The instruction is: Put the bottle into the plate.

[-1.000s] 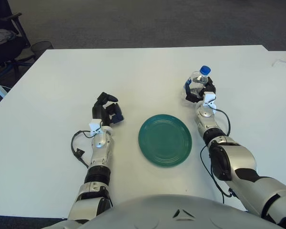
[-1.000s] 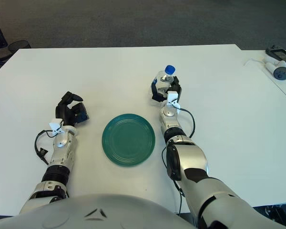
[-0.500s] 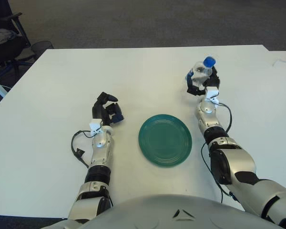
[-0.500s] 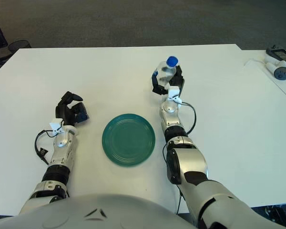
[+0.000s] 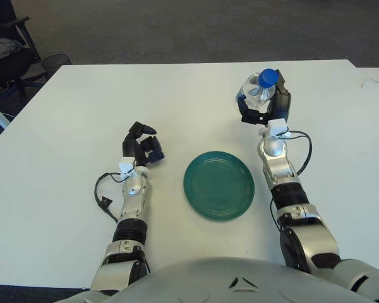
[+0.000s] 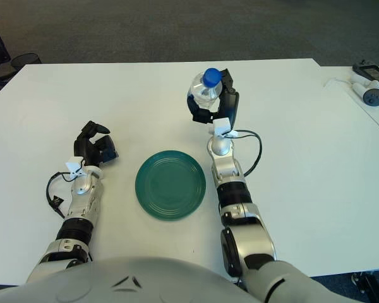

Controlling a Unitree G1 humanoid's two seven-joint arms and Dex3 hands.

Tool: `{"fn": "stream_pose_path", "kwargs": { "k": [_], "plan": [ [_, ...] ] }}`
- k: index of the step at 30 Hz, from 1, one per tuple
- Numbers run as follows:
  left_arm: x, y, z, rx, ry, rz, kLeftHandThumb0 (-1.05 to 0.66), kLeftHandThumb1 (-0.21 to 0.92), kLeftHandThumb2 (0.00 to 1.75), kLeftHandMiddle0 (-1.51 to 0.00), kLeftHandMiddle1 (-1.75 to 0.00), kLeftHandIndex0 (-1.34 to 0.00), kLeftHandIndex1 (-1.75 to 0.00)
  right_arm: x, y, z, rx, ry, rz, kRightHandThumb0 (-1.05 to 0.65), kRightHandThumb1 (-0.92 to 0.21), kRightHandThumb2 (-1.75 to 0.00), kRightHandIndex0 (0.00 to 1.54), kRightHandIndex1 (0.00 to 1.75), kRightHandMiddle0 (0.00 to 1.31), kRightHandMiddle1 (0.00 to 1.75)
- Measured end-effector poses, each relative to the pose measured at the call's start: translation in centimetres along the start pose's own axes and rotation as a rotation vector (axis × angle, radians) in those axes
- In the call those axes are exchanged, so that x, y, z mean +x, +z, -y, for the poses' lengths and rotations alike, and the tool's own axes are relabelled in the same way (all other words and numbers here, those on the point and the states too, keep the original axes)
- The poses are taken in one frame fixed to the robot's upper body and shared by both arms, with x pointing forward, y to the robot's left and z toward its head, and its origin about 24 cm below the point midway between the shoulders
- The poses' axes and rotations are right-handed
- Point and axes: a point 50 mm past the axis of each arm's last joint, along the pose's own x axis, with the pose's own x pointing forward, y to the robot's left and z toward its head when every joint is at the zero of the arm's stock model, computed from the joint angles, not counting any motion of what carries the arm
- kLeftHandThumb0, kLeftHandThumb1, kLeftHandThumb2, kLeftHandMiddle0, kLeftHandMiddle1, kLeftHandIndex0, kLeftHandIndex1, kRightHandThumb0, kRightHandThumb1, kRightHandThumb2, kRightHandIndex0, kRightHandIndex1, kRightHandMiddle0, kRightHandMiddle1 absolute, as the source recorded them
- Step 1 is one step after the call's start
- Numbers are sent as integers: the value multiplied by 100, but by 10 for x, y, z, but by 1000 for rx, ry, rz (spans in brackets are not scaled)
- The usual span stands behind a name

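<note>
My right hand (image 5: pixel 263 104) is shut on a clear plastic bottle with a blue cap (image 5: pixel 258 88) and holds it upright in the air, above the table and just beyond the right rim of the green plate (image 5: pixel 218 184). The plate lies flat at the table's middle front and holds nothing. The bottle also shows in the right eye view (image 6: pixel 204 89). My left hand (image 5: pixel 141 146) rests on the table to the left of the plate, fingers curled, holding nothing.
The white table (image 5: pixel 177 95) has its far edge near the top of the view. An office chair stands off the far left corner. Some small devices (image 6: pixel 369 85) lie at the far right.
My right hand has lifted the bottle off the table and carried it up and slightly left, towards the plate. The left hand has not moved.
</note>
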Motion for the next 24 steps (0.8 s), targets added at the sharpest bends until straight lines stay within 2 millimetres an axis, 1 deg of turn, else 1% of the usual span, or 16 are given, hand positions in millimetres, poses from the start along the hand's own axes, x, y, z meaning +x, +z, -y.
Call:
{"fn": "stream_pose_path", "kwargs": {
  "k": [7,10,12,19,22,24],
  "plan": [
    [0,0,1,-7,-1,-1,-52,18,148,-126,-175,-72,-175,-21,31,-10,-39,161,94,-12,-27,-135,130,175,109,175],
    [0,0,2,-10,-3,-1,-52,17,149,-127,-175,-72,-175,-32,46,-13,-66,271,152,-14,-30,-133,131,175,109,175],
    [-1,0,2,-11,-3,-2,-53,17,149,-127,-175,-73,-175,-37,53,-15,-85,340,189,-15,-31,-131,131,175,108,175],
    [-1,-1,5,-26,-11,-5,-53,17,150,-126,-175,-73,-175,-40,57,-13,-150,513,270,-17,-34,-129,129,175,106,175],
    [-1,-1,6,-26,-12,-5,-53,17,150,-127,-175,-73,-175,-40,56,-12,-164,591,280,-16,-33,-129,127,175,103,175],
    [-1,-1,6,-24,-12,-5,-53,17,150,-127,-175,-73,-175,-41,55,-11,-158,629,274,-14,-33,-130,123,175,100,175]
  ]
}}
